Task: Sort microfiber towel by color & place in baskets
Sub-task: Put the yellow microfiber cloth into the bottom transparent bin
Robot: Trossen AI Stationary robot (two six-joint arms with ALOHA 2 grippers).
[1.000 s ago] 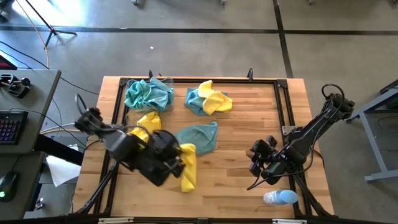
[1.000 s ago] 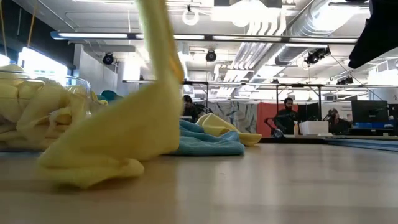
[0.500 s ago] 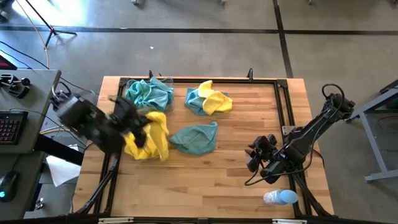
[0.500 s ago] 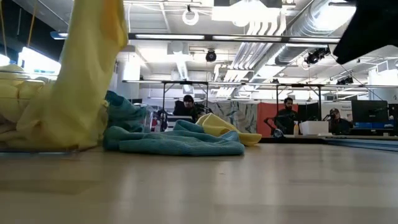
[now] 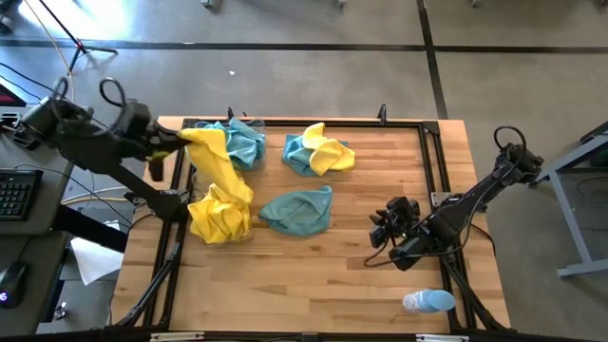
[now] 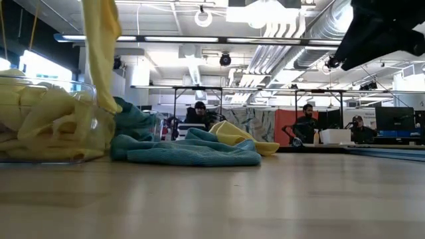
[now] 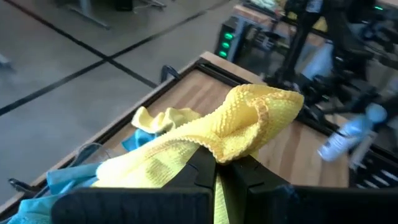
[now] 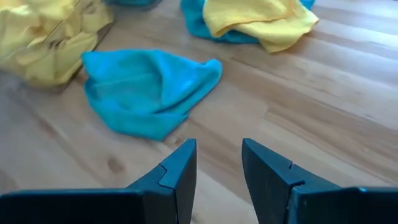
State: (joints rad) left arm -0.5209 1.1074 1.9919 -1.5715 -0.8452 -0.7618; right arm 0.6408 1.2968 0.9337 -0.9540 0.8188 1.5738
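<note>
A yellow towel (image 5: 217, 161) hangs lengthwise from the left gripper (image 5: 169, 142), its lower end trailing into the basket of yellow cloths (image 5: 218, 214). The gripper's fingers are clamped tight on the towel's top end, above and beside that basket. The right gripper (image 5: 382, 228), fingers parted and holding nothing, hovers well apart from the basket, facing a lone teal towel (image 5: 299, 209).
</note>
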